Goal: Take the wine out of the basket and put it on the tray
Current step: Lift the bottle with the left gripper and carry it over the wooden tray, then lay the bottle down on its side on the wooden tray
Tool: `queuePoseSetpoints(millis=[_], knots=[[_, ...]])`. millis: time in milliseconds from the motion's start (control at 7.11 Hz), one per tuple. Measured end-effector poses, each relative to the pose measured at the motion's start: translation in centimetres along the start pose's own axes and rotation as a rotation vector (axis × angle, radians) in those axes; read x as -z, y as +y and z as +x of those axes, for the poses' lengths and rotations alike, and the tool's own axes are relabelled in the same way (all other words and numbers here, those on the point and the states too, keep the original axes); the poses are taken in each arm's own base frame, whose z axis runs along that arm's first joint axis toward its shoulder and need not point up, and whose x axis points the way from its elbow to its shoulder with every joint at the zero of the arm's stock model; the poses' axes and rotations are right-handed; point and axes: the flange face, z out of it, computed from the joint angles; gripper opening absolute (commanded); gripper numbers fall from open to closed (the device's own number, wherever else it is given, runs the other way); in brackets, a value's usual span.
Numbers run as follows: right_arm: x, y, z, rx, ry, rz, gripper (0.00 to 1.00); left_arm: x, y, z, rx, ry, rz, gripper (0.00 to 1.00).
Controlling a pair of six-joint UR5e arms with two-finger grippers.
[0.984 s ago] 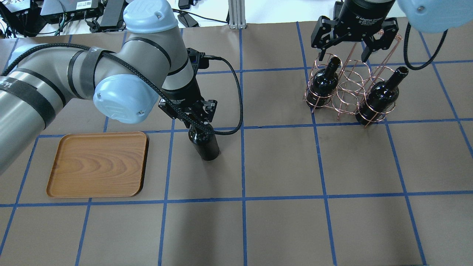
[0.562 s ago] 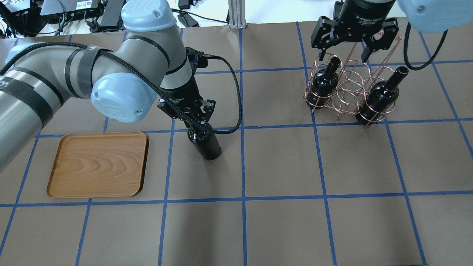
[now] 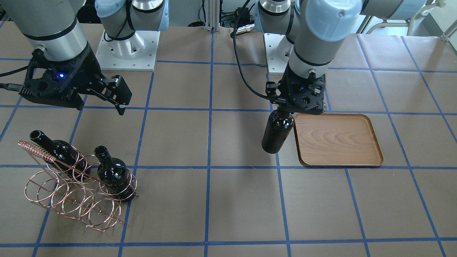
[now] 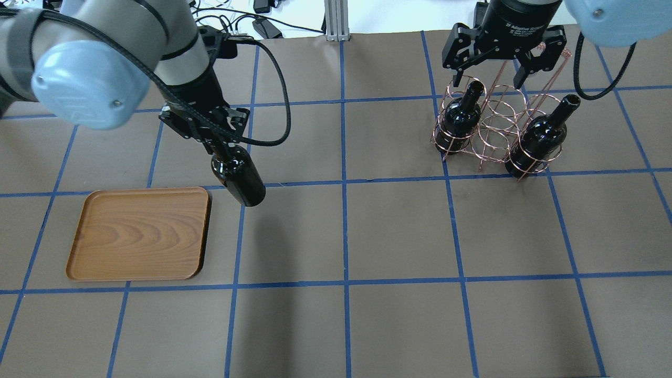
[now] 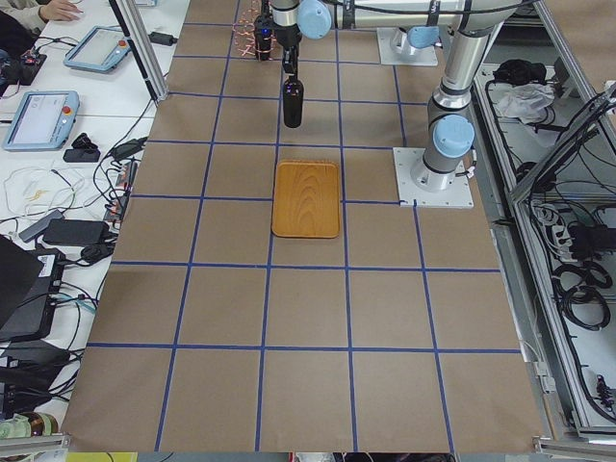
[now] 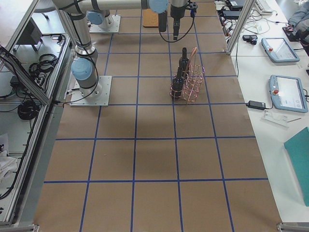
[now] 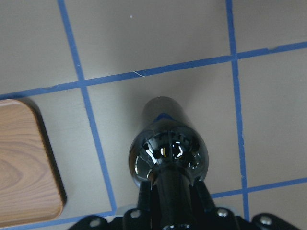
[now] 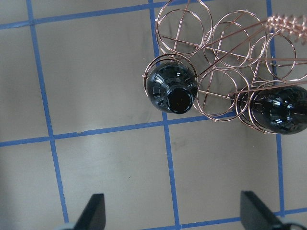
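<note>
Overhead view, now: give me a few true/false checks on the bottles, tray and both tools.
1. The left tool grips a wine bottle by its neck. True.
2. That bottle stands on the tray. False: it is beside the tray, which holds no bottle.
3. The basket holds two bottles. True.
4. The right tool is shut on a basket bottle. False: it is open above the basket, holding nothing.
</note>
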Motion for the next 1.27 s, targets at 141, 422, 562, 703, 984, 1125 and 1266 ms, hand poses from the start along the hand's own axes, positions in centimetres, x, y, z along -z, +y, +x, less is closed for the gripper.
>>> queuePoseSetpoints(millis=[141,422,562,703,984,1125,1266], knots=[[0.0,0.0,0.0,0.000,0.000,0.000,1.00,0.1,0.3,-4.0,-0.020,-0.005,-0.021,0.00],[-0.1,0.0,0.0,0.001,0.000,-0.001,1.00,0.0,1.2,-12.4,-0.016,-0.015,-0.042,0.00],[0.0,0.0,0.0,0.001,0.000,-0.001,1.00,-0.5,2.0,-16.4,-0.019,-0.028,-0.062,0.00],[0.0,0.0,0.0,0.001,0.000,-0.001,1.00,-1.5,2.8,-19.7,-0.008,-0.023,-0.080,0.00],[0.0,0.0,0.0,0.000,0.000,-0.001,1.00,-4.2,3.6,-22.7,0.018,-0.017,-0.084,0.00],[0.0,0.0,0.0,0.000,0.000,-0.001,1.00,-5.1,3.7,-23.0,0.029,-0.013,-0.086,0.00],[0.0,0.0,0.0,0.000,0.000,-0.001,1.00,-5.7,3.6,-23.1,0.034,-0.008,-0.092,0.00]])
